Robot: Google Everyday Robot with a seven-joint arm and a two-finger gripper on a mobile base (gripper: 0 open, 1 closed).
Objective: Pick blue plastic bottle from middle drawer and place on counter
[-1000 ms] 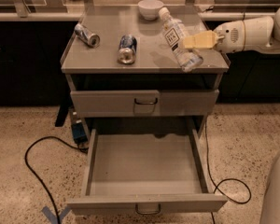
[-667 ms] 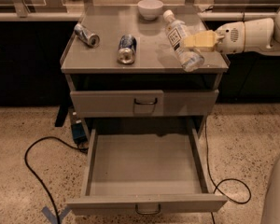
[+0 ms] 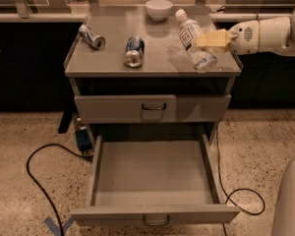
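Blue plastic bottle (image 3: 188,33) (clear, ribbed) in hand (image 3: 207,39) over counter (image 3: 157,55)

Upper right of the frame: the robot's smooth white tubular arm (image 3: 275,33), its rounded wrist marked with a patch of small dark dots, ends in a pale cream-yellow gripper (image 3: 206,40). A curved white body panel (image 3: 291,200) fills the lower right corner.

Illegible label on bottle (image 3: 188,33) — at gripper (image 3: 207,39)
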